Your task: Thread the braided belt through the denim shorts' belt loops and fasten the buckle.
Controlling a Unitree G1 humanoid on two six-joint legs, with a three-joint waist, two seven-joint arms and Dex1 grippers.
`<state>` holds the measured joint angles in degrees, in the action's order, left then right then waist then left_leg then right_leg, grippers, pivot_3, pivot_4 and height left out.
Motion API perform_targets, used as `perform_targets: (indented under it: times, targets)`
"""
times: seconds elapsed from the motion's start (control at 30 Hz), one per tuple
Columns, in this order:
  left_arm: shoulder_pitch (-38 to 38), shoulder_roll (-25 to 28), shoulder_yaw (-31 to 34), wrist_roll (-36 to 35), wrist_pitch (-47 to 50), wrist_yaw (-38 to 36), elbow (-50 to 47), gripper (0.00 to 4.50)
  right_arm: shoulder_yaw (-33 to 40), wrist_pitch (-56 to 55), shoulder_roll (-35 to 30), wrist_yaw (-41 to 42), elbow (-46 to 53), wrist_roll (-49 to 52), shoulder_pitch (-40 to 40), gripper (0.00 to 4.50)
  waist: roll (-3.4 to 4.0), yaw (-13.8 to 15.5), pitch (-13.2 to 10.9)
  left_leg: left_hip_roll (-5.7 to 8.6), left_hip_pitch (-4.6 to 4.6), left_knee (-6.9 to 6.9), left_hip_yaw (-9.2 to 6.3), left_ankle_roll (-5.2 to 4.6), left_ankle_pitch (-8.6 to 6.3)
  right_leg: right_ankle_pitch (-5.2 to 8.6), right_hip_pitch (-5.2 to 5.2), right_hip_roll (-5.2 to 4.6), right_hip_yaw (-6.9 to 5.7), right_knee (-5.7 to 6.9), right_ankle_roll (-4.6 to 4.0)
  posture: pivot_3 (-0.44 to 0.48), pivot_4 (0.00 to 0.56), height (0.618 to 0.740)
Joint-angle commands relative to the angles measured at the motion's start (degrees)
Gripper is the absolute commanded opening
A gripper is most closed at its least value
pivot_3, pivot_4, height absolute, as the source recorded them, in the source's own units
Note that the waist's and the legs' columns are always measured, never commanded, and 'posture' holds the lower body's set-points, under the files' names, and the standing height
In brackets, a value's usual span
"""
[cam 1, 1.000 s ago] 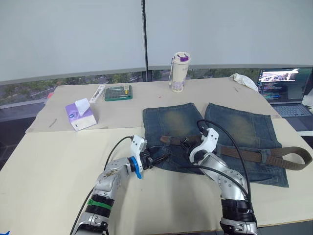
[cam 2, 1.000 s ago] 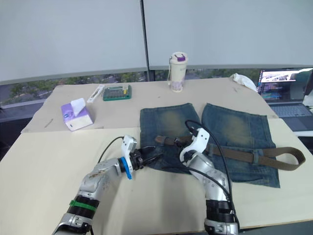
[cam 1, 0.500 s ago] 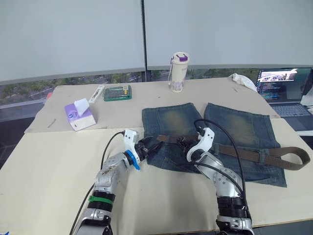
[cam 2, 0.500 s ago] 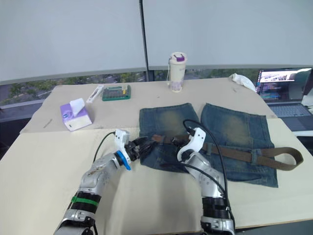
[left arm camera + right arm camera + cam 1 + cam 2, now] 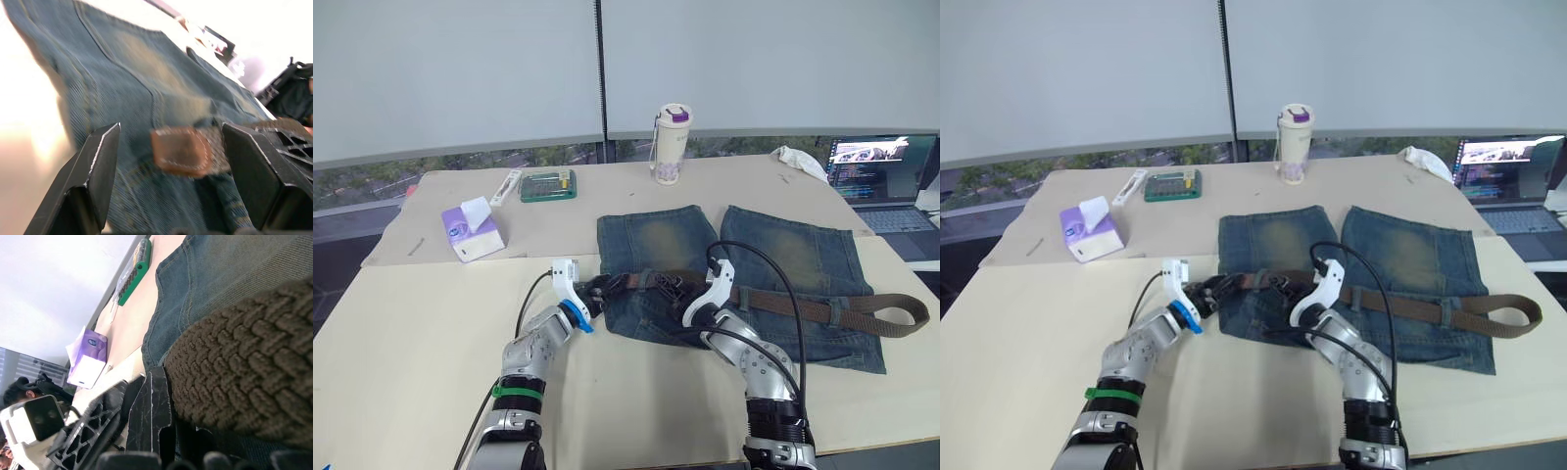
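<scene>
Beige tabletop (image 5: 411, 333) spans the scene, backed by a grey roller blind over a window strip with greenery outside.

Left-to-right layout:

- A purple tissue box (image 5: 472, 233) sits at the far left. Its print is too small to read.
- A white flat object (image 5: 507, 187) and a green tool case (image 5: 549, 185) lie near the back edge.
- The left gripper (image 5: 607, 288) rests at the left edge of the denim shorts (image 5: 803, 245). The left wrist view shows its fingers (image 5: 93, 171) spread wide, with the leather tip of the braided belt (image 5: 181, 151) lying between them on the denim, touching neither.
- A tumbler with a purple lid (image 5: 671, 144) stands behind the shorts.
- The denim shorts lie flat at centre-right, legs pointing away from the robot, with faded tan patches on both legs.
- The braided belt runs across the waistband from the left tip to the right, where it passes under a belt loop (image 5: 838, 312) and curls into an open loop past the shorts' right edge. The buckle cannot be told apart in these views.
- The right gripper (image 5: 677, 290) holds the belt near the middle of the waistband. The right wrist view shows braided strap against a black finger (image 5: 154, 411); the fingers are closed on the belt.
- A white cloth (image 5: 800, 161) lies at the back right.
- A laptop (image 5: 881, 176) sits at the far right; its screen text is unreadable.
</scene>
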<state>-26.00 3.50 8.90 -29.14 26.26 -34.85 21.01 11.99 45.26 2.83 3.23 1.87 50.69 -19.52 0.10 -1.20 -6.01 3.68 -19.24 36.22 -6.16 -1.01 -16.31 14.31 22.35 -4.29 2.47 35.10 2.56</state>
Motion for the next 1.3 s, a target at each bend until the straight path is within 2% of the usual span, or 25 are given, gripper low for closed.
perform_targets:
  times: [0.03, 0.3, 0.43, 0.67, 0.7, 0.83, 0.93, 1.03, 1.1, 1.13, 1.2, 1.3]
  targets:
    - [-1.05, -0.87, 0.17, -2.05, 2.73, 0.52, -1.99, 3.50, -0.37, 0.87, 1.14, 1.84, 3.01, 2.65, 0.18, 0.00, 0.00, 0.02, 0.00, 0.00, 0.00, 0.00, 0.00, 0.00, 0.00, 0.00, 0.00, 0.00, 0.00, 0.00, 0.00, 0.000, 0.150, 0.740]
    - [-1.40, -3.14, 3.20, -6.40, 6.26, 2.73, -2.16, 3.50, -0.75, 2.01, 0.82, 2.74, 4.89, 3.81, 1.50, 0.00, 0.00, 0.17, 0.00, 0.01, -0.01, -0.01, 0.00, 0.01, 0.01, 0.00, 0.00, -0.02, 0.01, -0.02, 0.00, 0.000, 0.150, 0.740]
    - [-1.64, -4.18, 6.07, -10.86, 9.83, 3.77, -3.51, 2.38, -0.88, 1.91, 0.83, 2.20, 4.80, 3.18, 1.66, 0.00, -0.01, 0.13, -0.01, 0.01, -0.02, 0.00, 0.00, 0.02, 0.01, 0.00, 0.01, -0.02, 0.01, -0.02, 0.00, 0.000, 0.150, 0.740]
    - [-1.21, -4.25, 6.00, -11.50, 10.98, 4.20, -4.95, 0.04, -0.94, 1.54, 0.15, 2.70, 4.22, 2.40, 1.42, 0.00, -0.01, 0.33, -0.01, 0.04, -0.03, 0.00, 0.00, 0.07, 0.04, 0.00, 0.01, -0.03, 0.00, -0.02, 0.00, 0.000, 0.150, 0.740]
    - [-1.25, -4.32, 6.15, -11.58, 10.85, 4.52, -4.95, 0.04, -1.09, 1.57, -0.10, 2.93, 4.30, 2.23, 1.45, 0.00, -0.01, 0.38, -0.01, 0.05, -0.04, 0.00, -0.01, 0.08, 0.04, 0.00, 0.02, -0.04, 0.00, -0.03, 0.00, 0.000, 0.150, 0.740]
    - [-1.23, -3.73, 6.05, -10.51, 9.72, 5.23, -4.38, 0.00, -1.09, 1.48, -1.79, 3.77, 5.67, 1.55, 2.39, 1.46, -0.02, 0.42, -0.01, 0.07, -0.04, 0.00, -0.01, 0.09, 0.05, 0.00, 0.01, -0.04, 0.00, -0.04, 0.00, 0.000, 0.150, 0.740]
    - [-1.06, -2.78, 5.43, -8.45, 7.58, 5.79, -4.09, 0.00, -2.45, 2.59, -5.59, 6.39, 9.14, 1.15, 4.10, 2.49, -0.02, 0.48, -0.01, 0.07, -0.05, -0.01, -0.01, 0.10, 0.05, 0.00, 0.02, -0.04, 0.00, -0.05, 0.00, 0.000, 0.150, 0.740]
    - [-1.08, -0.96, 4.44, -5.77, 4.74, 5.31, -3.63, 0.00, -4.24, 1.86, -10.66, 10.20, 13.11, -0.48, 6.65, 3.55, -0.03, 0.50, -0.02, 0.08, -0.05, 0.00, -0.01, 0.10, 0.06, 0.00, -0.01, -0.04, -0.01, -0.08, 0.00, 0.000, 0.150, 0.740]
    - [-1.10, 2.40, 3.33, -2.74, 2.54, 4.46, -3.75, 0.00, -7.39, -3.35, -18.24, 15.93, 19.43, -7.25, 10.48, 4.23, -0.03, 0.60, -0.04, 0.09, -0.05, -0.01, -0.01, 0.12, 0.07, 0.00, -0.01, -0.02, -0.02, -0.09, 0.00, 0.000, 0.150, 0.740]
    - [-1.19, 4.04, 3.12, -1.97, 2.03, 3.85, -4.09, 0.00, -8.29, -5.61, -21.62, 18.70, 22.36, -9.68, 12.63, 4.48, -0.04, 0.57, -0.05, 0.12, -0.06, -0.01, -0.01, 0.13, 0.07, 0.01, -0.01, -0.03, -0.05, -0.10, 0.01, 0.000, 0.150, 0.740]
    - [-1.24, 8.66, 1.33, 1.67, -0.29, 2.16, -4.64, 0.00, -7.74, -9.45, -27.77, 23.68, 27.21, -12.44, 17.51, 4.48, -0.11, 0.50, -0.09, 0.19, -0.07, -0.04, -0.01, 0.17, 0.09, 0.03, 0.00, 0.00, -0.08, -0.13, 0.05, 0.000, 0.150, 0.740]
    - [-1.77, 13.53, 0.95, 4.85, -3.56, 1.50, -3.59, 0.00, -4.46, -14.20, -31.46, 27.21, 29.13, -13.63, 21.93, 4.48, -0.22, 0.37, -0.15, 0.16, 0.03, -0.13, -0.01, 0.27, 0.15, 0.04, -0.04, 0.02, -0.09, -0.15, 0.06, 0.000, 0.150, 0.740]
